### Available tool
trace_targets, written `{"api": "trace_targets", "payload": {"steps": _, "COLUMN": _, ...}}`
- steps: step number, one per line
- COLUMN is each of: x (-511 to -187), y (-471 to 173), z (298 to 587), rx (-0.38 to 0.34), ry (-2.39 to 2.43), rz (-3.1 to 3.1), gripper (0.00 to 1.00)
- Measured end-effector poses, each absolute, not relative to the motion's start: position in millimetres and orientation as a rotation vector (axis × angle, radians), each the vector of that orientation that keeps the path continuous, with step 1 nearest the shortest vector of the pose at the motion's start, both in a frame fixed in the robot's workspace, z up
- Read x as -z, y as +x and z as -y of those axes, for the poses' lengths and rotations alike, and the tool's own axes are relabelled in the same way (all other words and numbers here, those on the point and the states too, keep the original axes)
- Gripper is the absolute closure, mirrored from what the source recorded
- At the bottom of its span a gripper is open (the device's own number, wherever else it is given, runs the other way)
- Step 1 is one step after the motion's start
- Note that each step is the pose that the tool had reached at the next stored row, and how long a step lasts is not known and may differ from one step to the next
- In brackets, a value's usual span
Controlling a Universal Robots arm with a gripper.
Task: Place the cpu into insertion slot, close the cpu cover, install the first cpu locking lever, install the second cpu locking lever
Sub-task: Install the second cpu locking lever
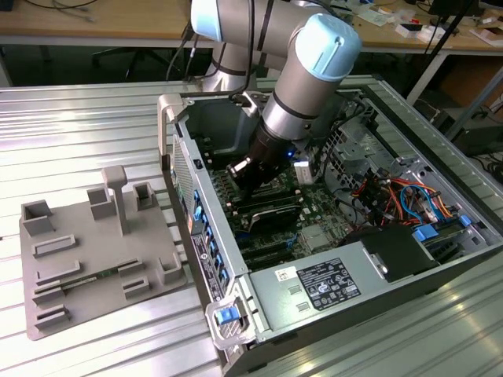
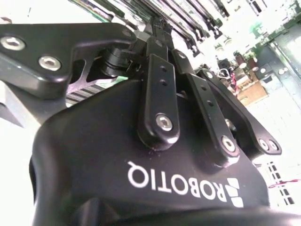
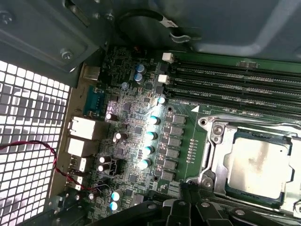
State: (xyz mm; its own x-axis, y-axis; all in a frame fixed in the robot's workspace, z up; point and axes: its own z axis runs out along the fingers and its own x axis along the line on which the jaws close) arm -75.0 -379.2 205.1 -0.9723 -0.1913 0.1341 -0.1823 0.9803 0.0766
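- The case (image 1: 330,236) lies open on the table (image 1: 78,126), with a grey fixture (image 1: 94,251) at the exterior view's left.
- The arm (image 1: 306,78) reaches down into the case over the motherboard (image 3: 136,122).
- The cpu (image 3: 256,167) sits in the slot (image 3: 212,141), with the cover (image 3: 282,129) framing it.
- Gripper (image 1: 250,182): just above the board; it is fully shut and holds nothing.

Up close, the gripper (image 2: 157,28) looms large: its glossy black body spreads across the foreground, two black linkage bars with silver screws rising over it toward the tip. Beyond, long black memory slots (image 2: 188,19) run in parallel rows, with bright, washed-out chassis metalwork (image 2: 282,117) off to one side.
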Motion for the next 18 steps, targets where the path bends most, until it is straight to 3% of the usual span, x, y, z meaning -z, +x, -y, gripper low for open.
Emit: {"api": "trace_targets", "payload": {"steps": 18, "x": -222, "y": -26, "z": 376, "rx": 0.14, "ry": 0.282, "rz": 2.958, "gripper": 0.89}}
